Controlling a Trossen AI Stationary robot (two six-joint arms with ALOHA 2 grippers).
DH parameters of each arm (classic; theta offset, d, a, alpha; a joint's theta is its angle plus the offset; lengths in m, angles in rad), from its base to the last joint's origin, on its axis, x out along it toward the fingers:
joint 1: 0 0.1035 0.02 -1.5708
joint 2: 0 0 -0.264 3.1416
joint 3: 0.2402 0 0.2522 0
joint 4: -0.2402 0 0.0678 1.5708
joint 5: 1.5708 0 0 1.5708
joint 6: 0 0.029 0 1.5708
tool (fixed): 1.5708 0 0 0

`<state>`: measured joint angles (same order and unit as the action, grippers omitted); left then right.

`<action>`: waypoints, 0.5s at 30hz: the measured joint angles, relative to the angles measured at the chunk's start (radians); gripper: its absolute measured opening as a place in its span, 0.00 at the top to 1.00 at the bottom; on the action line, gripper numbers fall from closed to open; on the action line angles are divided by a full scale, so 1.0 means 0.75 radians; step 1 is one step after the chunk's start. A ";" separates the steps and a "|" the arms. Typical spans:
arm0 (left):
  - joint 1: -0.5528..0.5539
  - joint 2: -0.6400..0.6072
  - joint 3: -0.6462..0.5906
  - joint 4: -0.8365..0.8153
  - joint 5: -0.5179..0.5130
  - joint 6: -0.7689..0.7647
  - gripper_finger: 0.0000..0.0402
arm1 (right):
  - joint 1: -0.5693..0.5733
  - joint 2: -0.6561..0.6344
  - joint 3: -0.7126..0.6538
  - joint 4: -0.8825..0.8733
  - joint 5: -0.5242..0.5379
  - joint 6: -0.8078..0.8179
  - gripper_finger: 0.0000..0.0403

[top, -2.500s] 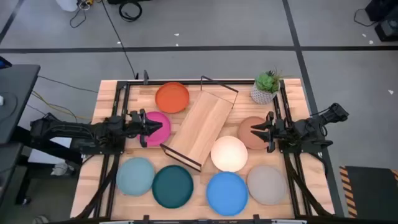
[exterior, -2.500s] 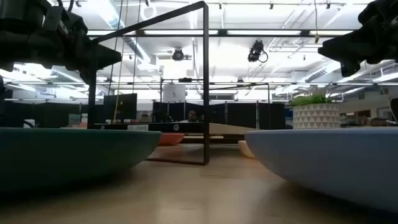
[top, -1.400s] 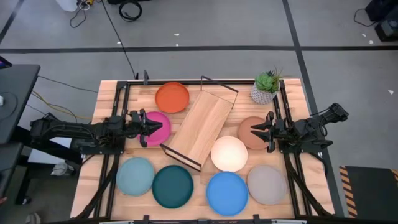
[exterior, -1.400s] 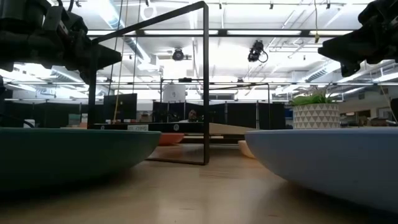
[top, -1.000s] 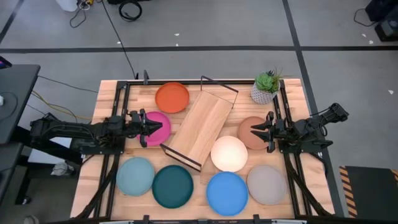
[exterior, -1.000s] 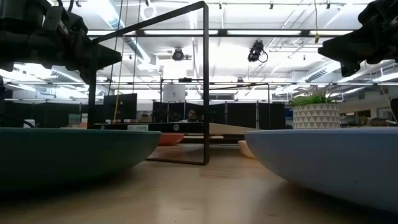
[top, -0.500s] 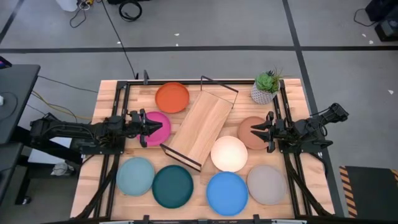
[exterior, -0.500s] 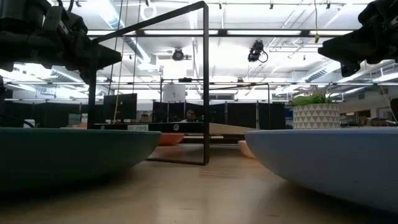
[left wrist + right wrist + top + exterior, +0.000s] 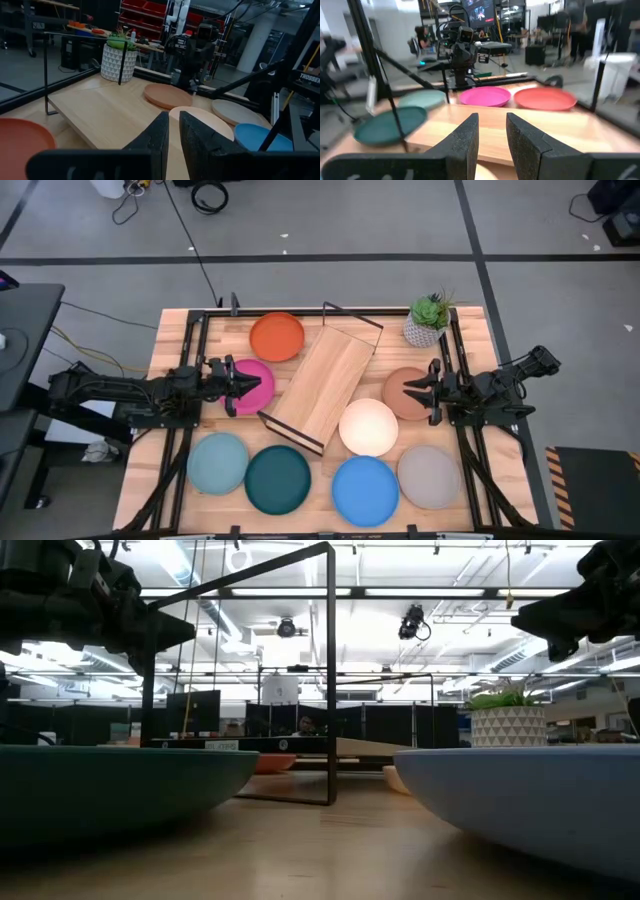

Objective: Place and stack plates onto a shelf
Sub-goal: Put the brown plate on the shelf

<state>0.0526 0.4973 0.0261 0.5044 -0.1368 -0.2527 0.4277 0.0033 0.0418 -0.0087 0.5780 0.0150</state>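
Note:
Several plates lie flat on the slatted table: orange [image 9: 277, 337], magenta [image 9: 256, 370], brown [image 9: 396, 406], cream [image 9: 368, 427], pale blue [image 9: 217, 463], dark teal [image 9: 278, 479], bright blue [image 9: 365, 490] and grey [image 9: 429, 476]. The shelf [image 9: 322, 385], a light-wood board with black wire end frames, stands slantwise in the middle with nothing on it. My left gripper [image 9: 262, 383] hangs level above the magenta plate, its fingers [image 9: 161, 131] only a narrow slit apart. My right gripper [image 9: 406, 388] hangs level above the brown plate, open [image 9: 492, 122]. Neither holds anything.
A potted plant [image 9: 428, 320] in a white pot stands at the table's far right corner. Black frame rails [image 9: 192, 340] run along the table's left and right sides. Bare wood shows between the shelf and the near row of plates.

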 joint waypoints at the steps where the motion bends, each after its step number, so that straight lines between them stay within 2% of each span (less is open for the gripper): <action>1: 0.000 0.000 0.000 0.007 0.000 -0.007 0.87 | 0.000 0.000 0.000 0.001 0.007 -0.084 0.74; 4: 0.000 -0.001 0.000 0.056 0.000 -0.017 0.87 | 0.000 0.000 0.000 0.010 0.012 -0.269 0.74; 7: 0.000 0.000 0.000 0.139 0.000 -0.017 0.87 | 0.000 0.000 0.000 0.051 0.016 -0.350 0.74; 12: 0.000 -0.001 0.000 0.261 0.000 0.026 0.87 | 0.000 0.000 0.000 0.154 0.008 -0.298 0.74; 15: 0.000 0.000 0.000 0.317 0.007 0.031 0.87 | 0.000 0.000 0.000 0.206 0.007 -0.172 0.74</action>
<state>0.0526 0.4973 0.0261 0.7423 -0.1315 -0.2295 0.4276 0.0032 0.0418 0.1458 0.5831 -0.1140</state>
